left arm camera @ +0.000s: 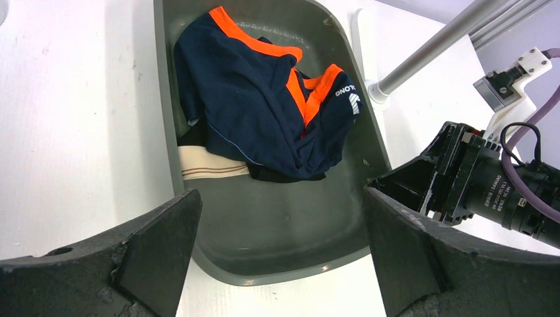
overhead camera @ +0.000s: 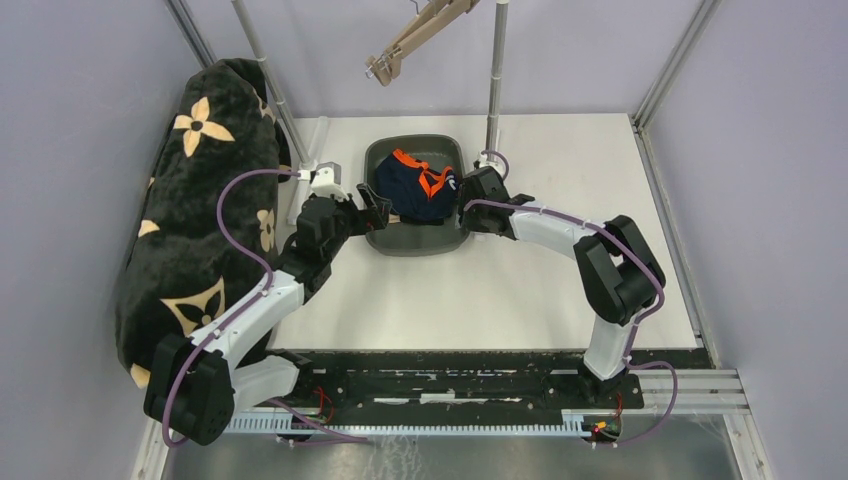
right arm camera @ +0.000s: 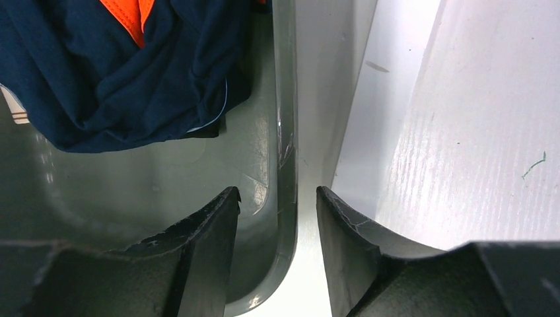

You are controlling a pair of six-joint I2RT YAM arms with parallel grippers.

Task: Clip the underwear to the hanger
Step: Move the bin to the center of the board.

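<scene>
**Reaching for the tub, underwear not yet picked up**

Looking down from above, I see the underwear (overhead camera: 410, 190) crumpled in the grey tub (overhead camera: 410, 242), which sits at the middle of the worktop's (overhead camera: 560, 200) far edge. It is a navy heap with no clean long axis. Its orange waistband (overhead camera: 425, 175) runs diagonally from the tub's far-left towards its right side, and the white logo end points at the right wall. A cream cloth (left arm camera: 211, 170) peeks out beneath the heap.

My left fingers (left arm camera: 158, 244) are spread wide at the tub's left rim, holding nothing. My right fingers (right arm camera: 205, 244) are apart and straddle the tub's right wall, one inside and one outside, with a gap showing on each side of the rim. The hanger (overhead camera: 410, 40) hangs above the far edge, well apart from the underwear.
</scene>
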